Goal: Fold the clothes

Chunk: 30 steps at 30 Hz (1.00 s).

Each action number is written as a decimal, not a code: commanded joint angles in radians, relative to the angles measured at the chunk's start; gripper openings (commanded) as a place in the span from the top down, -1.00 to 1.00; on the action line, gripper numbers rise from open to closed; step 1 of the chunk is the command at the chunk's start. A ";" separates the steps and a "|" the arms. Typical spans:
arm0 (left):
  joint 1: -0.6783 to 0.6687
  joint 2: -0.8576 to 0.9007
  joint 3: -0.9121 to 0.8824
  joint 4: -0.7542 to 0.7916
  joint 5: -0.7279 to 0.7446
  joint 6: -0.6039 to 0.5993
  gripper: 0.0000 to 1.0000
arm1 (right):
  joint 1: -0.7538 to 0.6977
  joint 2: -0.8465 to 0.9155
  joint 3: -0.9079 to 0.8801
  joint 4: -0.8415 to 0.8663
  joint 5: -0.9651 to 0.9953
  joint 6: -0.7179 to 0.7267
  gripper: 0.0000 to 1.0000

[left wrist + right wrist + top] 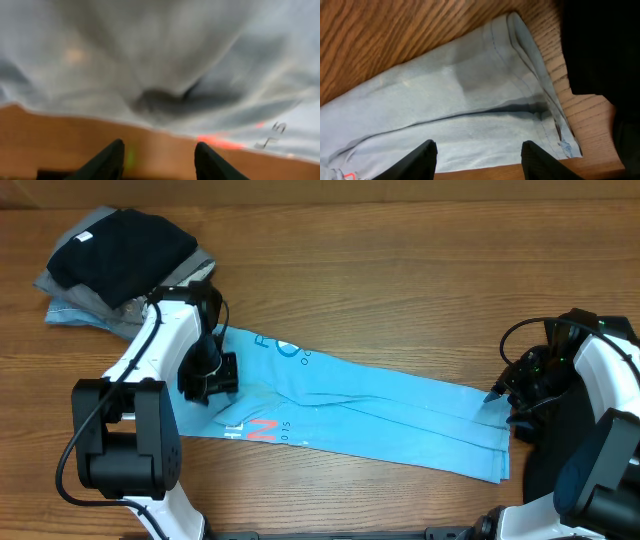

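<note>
Because the shirt (380, 410) is soft, light and limp, it is probably best taken at its hemmed corners, spread just below the right claw (479, 150). Both claws are seen parted and empty, the printed end lying just ahead of the left claw (159, 152).

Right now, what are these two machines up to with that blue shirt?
Two robot arms are folding clothes on a wooden table. A sky-blue T-shirt lies folded lengthwise into a long strip. The left gripper hovers at its printed end, the right gripper at the opposite end. Both are open and hold nothing. A pile of other clothes, a black one on top, sits in the far left corner.
</note>
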 commanded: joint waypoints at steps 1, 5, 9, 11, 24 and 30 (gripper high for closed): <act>-0.001 -0.016 -0.003 -0.062 0.019 0.012 0.05 | -0.003 -0.025 -0.002 0.013 -0.008 -0.003 -0.16; -0.002 -0.016 -0.037 -0.005 0.019 0.008 0.03 | -0.003 -0.025 -0.002 0.021 -0.008 -0.003 -0.17; -0.002 -0.016 -0.114 0.094 0.060 -0.020 0.10 | -0.003 -0.025 -0.002 0.026 -0.008 -0.004 -0.17; -0.002 -0.016 -0.146 0.132 0.069 -0.045 0.16 | -0.003 -0.025 -0.002 0.029 -0.008 -0.004 -0.16; -0.001 -0.019 -0.129 0.080 0.348 -0.055 0.92 | -0.003 -0.025 -0.002 0.036 -0.008 -0.004 -0.17; -0.001 -0.019 -0.123 0.034 0.179 -0.070 0.82 | -0.003 -0.025 -0.002 0.039 -0.008 -0.004 -0.16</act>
